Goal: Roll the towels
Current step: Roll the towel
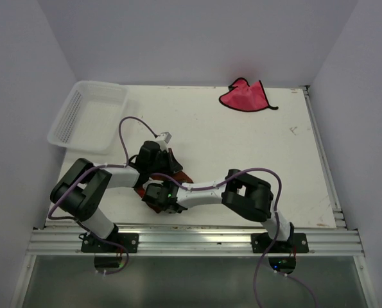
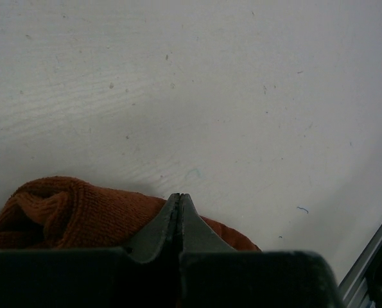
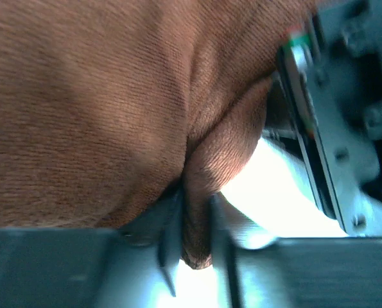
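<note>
Currently, find the orange towel [image 2: 69, 212] bunched on the table [image 2: 210, 96], near the front edge and left of centre, under both grippers.

Check the left gripper [image 2: 180, 200] in the left wrist view:
- Jaws pressed together, with only a hairline seam between them.
- No cloth visible in that seam.
- Towel heaped just behind and beneath the fingertips, reaching out to the left.
- Bare table ahead of the tips.

Check the right gripper [image 3: 194, 206] in the right wrist view:
- Jaws parted around a hanging fold of the orange towel.
- Cloth filling most of that view, draped above and left of the fingers.
- Part of the left arm's dark housing close by at the right edge.

Confirm in the top view:
- Both wrists meeting over the towel, left gripper on the far side, right gripper on the near side.
- Only small patches of orange showing around them.

Locate the pink towel [image 1: 244, 96] at the far edge, right of centre, lying loose and unrolled, well apart from both arms.

Locate the basket [image 1: 88, 115] at the far left corner, apart from both towels.
</note>
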`<act>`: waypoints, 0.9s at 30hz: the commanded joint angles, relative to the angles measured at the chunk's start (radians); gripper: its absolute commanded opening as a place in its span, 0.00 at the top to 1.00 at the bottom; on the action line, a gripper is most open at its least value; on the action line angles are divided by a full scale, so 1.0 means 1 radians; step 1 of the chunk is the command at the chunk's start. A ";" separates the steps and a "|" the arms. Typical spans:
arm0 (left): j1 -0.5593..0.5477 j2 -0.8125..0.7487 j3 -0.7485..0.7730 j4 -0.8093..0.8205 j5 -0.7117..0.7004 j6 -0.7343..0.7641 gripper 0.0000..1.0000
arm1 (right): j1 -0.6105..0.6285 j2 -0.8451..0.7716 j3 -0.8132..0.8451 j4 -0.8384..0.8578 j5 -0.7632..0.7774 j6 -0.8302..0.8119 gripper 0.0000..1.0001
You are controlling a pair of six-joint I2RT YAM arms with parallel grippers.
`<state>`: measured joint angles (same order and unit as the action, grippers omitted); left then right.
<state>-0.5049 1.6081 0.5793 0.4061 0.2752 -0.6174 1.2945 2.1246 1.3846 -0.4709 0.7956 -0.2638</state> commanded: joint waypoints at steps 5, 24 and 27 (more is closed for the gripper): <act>0.026 0.078 -0.022 0.100 -0.071 -0.010 1.00 | -0.008 -0.268 -0.168 0.087 -0.075 0.147 0.57; 0.022 -0.040 -0.116 0.134 -0.073 -0.048 1.00 | -0.014 -0.481 -0.360 0.244 -0.117 0.296 0.46; 0.022 -0.056 -0.116 0.126 -0.076 -0.041 1.00 | -0.017 -0.552 -0.421 0.268 -0.150 0.305 0.45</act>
<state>-0.4854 1.5845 0.4751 0.5426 0.2306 -0.6704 1.2823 1.6844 1.0004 -0.2714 0.6777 -0.0086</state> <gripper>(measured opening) 0.004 0.543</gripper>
